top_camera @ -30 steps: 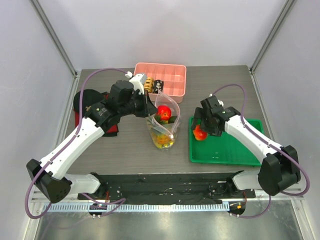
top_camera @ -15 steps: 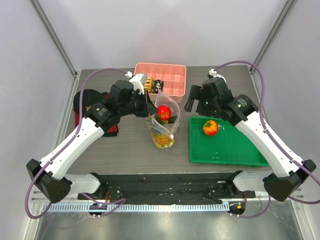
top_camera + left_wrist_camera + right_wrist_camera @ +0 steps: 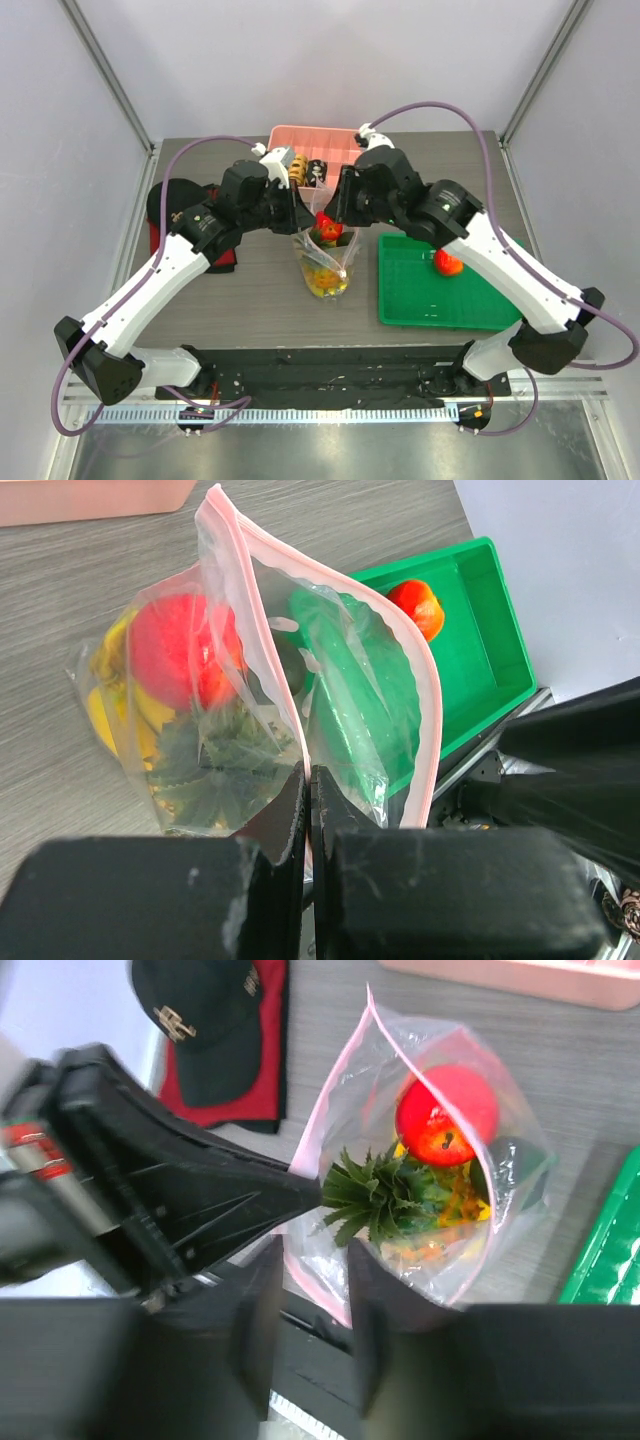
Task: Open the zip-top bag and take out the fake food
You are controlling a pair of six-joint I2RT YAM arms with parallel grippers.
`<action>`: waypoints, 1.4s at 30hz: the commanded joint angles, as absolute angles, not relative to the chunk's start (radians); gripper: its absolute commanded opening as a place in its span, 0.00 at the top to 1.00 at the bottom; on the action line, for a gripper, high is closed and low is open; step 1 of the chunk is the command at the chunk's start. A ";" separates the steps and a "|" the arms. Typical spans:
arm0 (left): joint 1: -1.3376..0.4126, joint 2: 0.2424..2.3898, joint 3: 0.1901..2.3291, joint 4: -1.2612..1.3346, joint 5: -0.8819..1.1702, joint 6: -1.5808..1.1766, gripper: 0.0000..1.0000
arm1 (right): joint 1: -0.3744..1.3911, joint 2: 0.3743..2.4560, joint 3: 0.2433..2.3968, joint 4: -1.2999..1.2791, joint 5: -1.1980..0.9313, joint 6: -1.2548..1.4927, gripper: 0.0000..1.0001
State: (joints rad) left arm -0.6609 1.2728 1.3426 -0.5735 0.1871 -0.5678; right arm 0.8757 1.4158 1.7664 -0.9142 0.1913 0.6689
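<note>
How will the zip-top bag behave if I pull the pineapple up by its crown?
Likely floppy: the zip-top bag is thin crinkled film, upright only where the left gripper pinches its rim. It would probably stay put as the pineapple slides out, since that gripper holds it. The round red fruit inside may roll out.

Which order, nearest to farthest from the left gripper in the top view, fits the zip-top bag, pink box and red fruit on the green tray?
1. zip-top bag: its edge pinched in the left gripper.
2. pink box: just behind, toward the back.
3. red fruit: far right, in the green tray.
</note>
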 commanded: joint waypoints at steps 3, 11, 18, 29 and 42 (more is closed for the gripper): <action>-0.661 1.249 1.356 -0.512 0.187 -0.566 1.00 | 0.884 1.486 1.764 -0.930 0.235 0.710 0.77; -0.661 1.243 1.350 -0.525 0.173 -0.575 1.00 | 0.879 1.555 1.688 -0.919 0.253 0.692 0.69; -0.663 1.239 1.353 -0.531 0.173 -0.577 1.00 | 0.858 1.534 1.481 -0.688 0.111 0.601 0.44; -0.663 1.238 1.342 -0.532 0.196 -0.594 1.00 | 0.847 1.543 1.368 -0.443 0.031 0.508 0.26; -0.663 1.213 1.331 -0.571 0.121 -0.589 1.00 | 0.841 1.502 1.296 -0.293 0.087 0.480 0.96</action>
State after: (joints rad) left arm -0.6594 1.2552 1.3342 -0.5861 0.1566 -0.5797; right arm 0.8406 1.5509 1.2953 -0.3676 0.0525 0.4828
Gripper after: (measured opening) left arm 0.003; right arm 0.105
